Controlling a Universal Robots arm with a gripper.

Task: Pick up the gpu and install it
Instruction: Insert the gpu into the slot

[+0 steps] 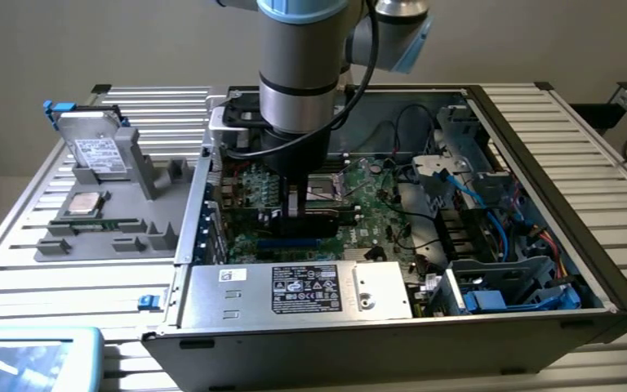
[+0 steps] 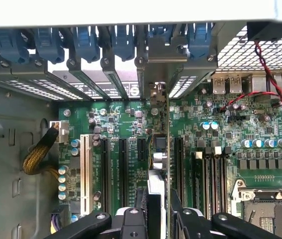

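Observation:
My gripper (image 1: 297, 211) reaches down into the open computer case (image 1: 531, 318), over the green motherboard (image 1: 384, 204). It is shut on the gpu (image 1: 330, 220), whose black cooler block shows beside the fingers. In the wrist view the gpu (image 2: 162, 149) stands edge-on between the black fingers (image 2: 143, 211) of my gripper (image 2: 160, 201). The card lies along the motherboard (image 2: 220, 144) between two black expansion slots (image 2: 122, 169). Its silver bracket end (image 2: 157, 92) sits at the rear slot openings. Whether the card's edge sits fully in a slot is hidden.
A grey fixture tray (image 1: 107, 241) on the exterior view's left holds a silver hard drive (image 1: 98, 151), a processor (image 1: 82, 202) and a memory stick (image 1: 101, 222). The power supply (image 1: 291, 290) lies along the case's near edge in that view. Blue cables (image 1: 488, 212), red wires (image 2: 270, 84) and the processor socket (image 2: 268, 209) are nearby.

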